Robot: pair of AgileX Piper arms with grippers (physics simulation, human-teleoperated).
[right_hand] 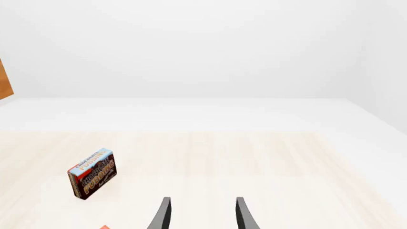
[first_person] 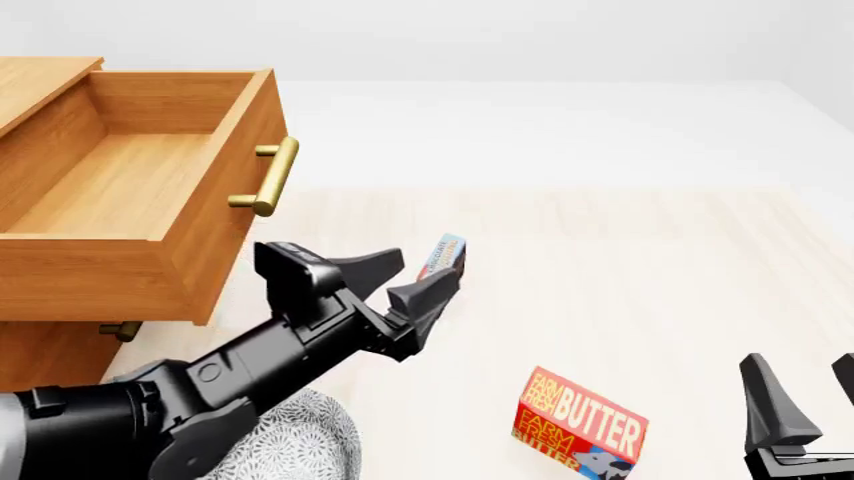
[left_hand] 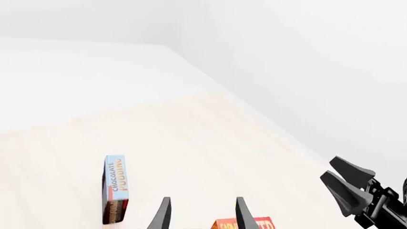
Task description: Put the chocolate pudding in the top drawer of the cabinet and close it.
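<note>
Chocolate pudding (right_hand: 92, 173): thin box on edge, blue top w/ lettering, brown below; both pincers wide, nothing held.

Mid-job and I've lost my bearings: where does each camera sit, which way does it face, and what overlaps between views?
Front view: fixed, above and behind the arms, facing forward and down at the open top drawer; shows the left claw and right claw.
Left wrist view: behind the left claw, facing the chocolate pudding; the right claw shows too.
Right wrist view: behind the right claw, facing the table.
Shared: all three show the pudding.
</note>
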